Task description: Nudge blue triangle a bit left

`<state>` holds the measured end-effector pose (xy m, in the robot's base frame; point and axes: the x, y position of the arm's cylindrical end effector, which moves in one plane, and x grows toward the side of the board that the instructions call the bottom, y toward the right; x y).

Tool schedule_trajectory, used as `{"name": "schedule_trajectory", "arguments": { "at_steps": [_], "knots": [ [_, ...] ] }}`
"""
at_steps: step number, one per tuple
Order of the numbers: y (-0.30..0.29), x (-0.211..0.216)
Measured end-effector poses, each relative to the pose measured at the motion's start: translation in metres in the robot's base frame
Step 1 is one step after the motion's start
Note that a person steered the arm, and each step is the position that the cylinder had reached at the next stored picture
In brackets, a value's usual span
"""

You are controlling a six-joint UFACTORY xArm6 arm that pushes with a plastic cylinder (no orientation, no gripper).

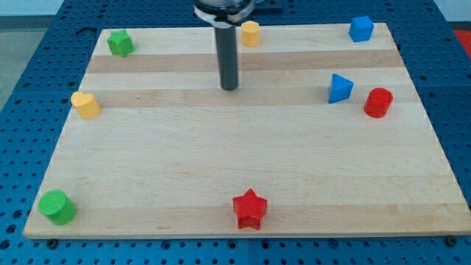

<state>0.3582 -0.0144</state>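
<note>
The blue triangle (pixel 339 88) lies on the wooden board (pixel 243 162) at the view's right, just left of a red cylinder (pixel 378 102). My tip (pixel 230 87) is the lower end of the dark rod hanging from the view's top centre. It stands on the board well to the left of the blue triangle, at about the same height in the view, with bare board between them. It touches no block.
A blue cube (pixel 360 29) sits at the top right, a yellow hexagonal block (pixel 250 33) at the top just right of the rod, a green star (pixel 120 43) top left, a yellow heart (pixel 85 105) left, a green cylinder (pixel 57 207) bottom left, a red star (pixel 249 209) bottom centre.
</note>
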Motion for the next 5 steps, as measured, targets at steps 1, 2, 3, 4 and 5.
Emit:
{"name": "schedule_trajectory", "arguments": {
  "at_steps": [1,2,3,4,5],
  "knots": [
    [0.031,0.000],
    [0.031,0.000],
    [0.034,-0.003],
    [0.046,-0.005],
    [0.070,-0.005]
  ]
}}
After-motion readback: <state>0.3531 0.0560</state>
